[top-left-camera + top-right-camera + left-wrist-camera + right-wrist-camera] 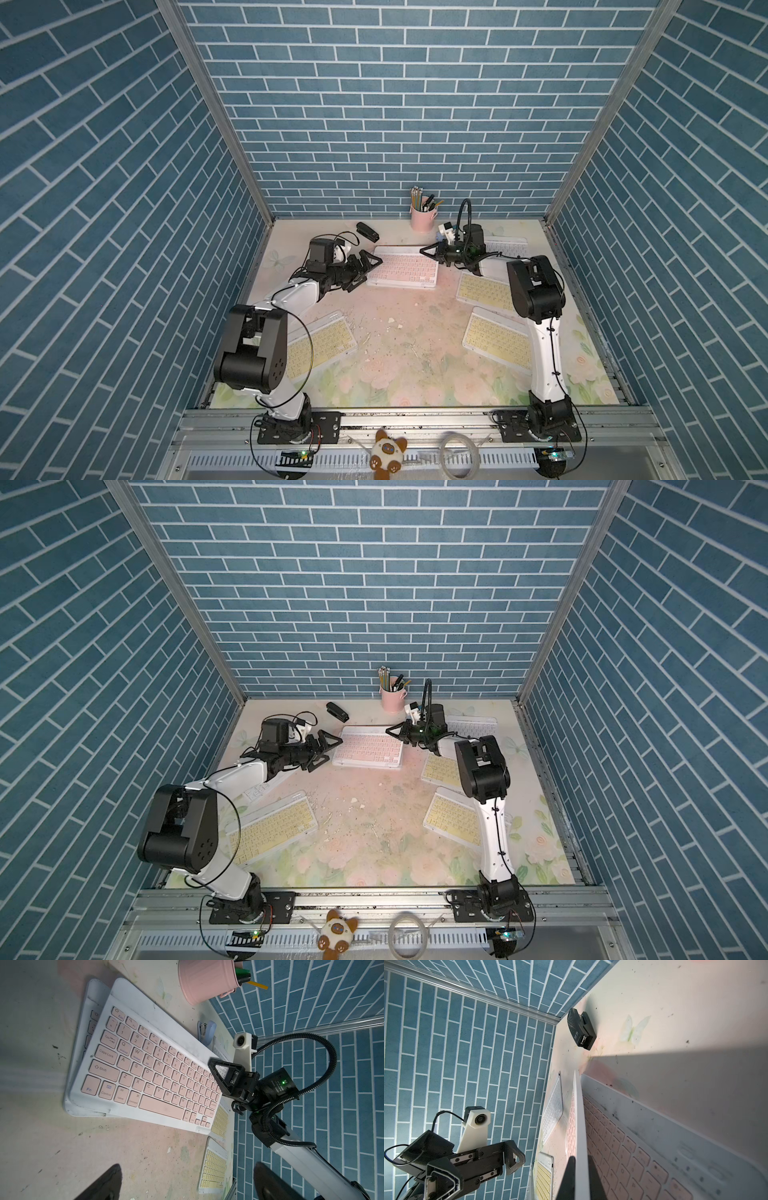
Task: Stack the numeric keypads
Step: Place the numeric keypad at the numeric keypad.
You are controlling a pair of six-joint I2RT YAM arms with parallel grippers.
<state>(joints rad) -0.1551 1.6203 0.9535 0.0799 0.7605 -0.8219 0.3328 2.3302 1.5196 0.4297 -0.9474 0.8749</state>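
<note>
Pink keyboard (pixel 403 268) sits at the far middle of the table (pixel 399 345), on top of a second keyboard (pixel 90 999), offset so the lower one pokes out at the Esc end. Right gripper (pixel 432 254) is clamped on the pink keyboard's right short edge; the right wrist view shows the white rim pinched between the fingers (pixel 571 1176). Left gripper (pixel 368 272) is spread wide, holding nothing, just beside the pink keyboard's left edge; can't tell if touching. Front-left yellow keyboard (pixel 320 349) lies partly under the left arm. Right yellow keyboard (pixel 484 291) and front-right yellow keyboard (pixel 494 343) lie partly behind the right arm. Far-right white keyboard (pixel 505 247) is behind the right gripper, and another white keyboard (pixel 259 791) peeks out under the left arm. Black stapler (pixel 367 232) and pink pencil cup (pixel 422 216) are near the back wall.
</note>
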